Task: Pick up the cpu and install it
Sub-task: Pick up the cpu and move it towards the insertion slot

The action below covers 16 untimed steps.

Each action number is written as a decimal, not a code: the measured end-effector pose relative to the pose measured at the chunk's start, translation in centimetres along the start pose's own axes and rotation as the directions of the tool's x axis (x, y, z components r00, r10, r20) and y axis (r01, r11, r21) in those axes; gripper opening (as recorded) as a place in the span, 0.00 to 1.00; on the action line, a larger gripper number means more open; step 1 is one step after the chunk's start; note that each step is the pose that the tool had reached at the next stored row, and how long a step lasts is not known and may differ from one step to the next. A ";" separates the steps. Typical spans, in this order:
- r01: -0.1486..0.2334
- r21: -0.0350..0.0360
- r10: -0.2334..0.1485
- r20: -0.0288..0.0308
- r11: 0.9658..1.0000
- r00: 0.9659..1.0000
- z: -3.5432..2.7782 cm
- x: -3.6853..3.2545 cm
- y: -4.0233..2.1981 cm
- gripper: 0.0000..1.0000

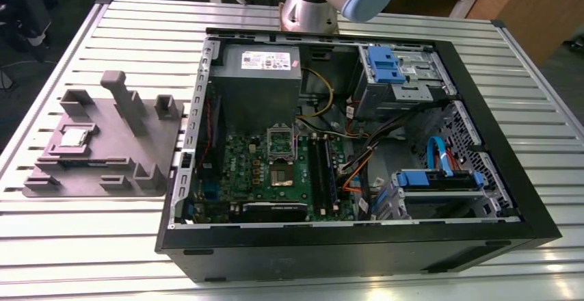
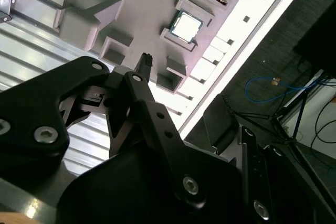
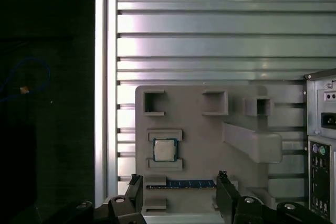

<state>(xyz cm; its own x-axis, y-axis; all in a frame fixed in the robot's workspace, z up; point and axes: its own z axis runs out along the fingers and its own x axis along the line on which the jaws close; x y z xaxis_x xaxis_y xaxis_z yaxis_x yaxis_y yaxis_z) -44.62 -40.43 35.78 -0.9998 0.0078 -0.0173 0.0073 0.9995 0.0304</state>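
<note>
The cpu (image 1: 73, 137) is a small silvery square lying flat in a recess of the grey plastic plate (image 1: 137, 154), at the exterior view's left. In both wrist views the cpu (image 3: 164, 150) (image 2: 187, 26) sits framed by low grey ridges. My gripper (image 3: 180, 177) hangs above the plate, open, its two black fingers (image 3: 135, 190) spread wide with nothing between them. It is apart from the chip. One black fingertip (image 2: 145, 59) points toward the plate in the second wrist view. The green motherboard (image 1: 273, 171) lies inside the open computer case, with its socket (image 1: 279, 156) near the middle.
The black computer case (image 1: 356, 246) fills the table's middle and right, holding a grey power supply (image 1: 258, 61), cables and blue drive brackets (image 1: 438, 178). Upright blocks (image 1: 123, 99) rise from the plate. A memory stick (image 3: 189, 184) lies beside the cpu. The slatted table edge (image 3: 102, 77) drops to dark floor.
</note>
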 end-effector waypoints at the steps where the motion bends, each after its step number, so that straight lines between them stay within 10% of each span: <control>1: 0.015 0.000 -0.015 -0.001 1.000 1.000 0.07 0.00 -0.01 0.66; 16: 0.043 -0.001 -0.043 -0.001 0.999 0.999 0.86 0.06 -0.15 0.66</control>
<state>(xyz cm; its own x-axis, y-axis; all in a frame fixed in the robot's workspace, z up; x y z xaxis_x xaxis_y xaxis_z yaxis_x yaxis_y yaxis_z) -44.66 -40.55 34.91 -0.9992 -0.0353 -0.0171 -0.0358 0.9989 0.0305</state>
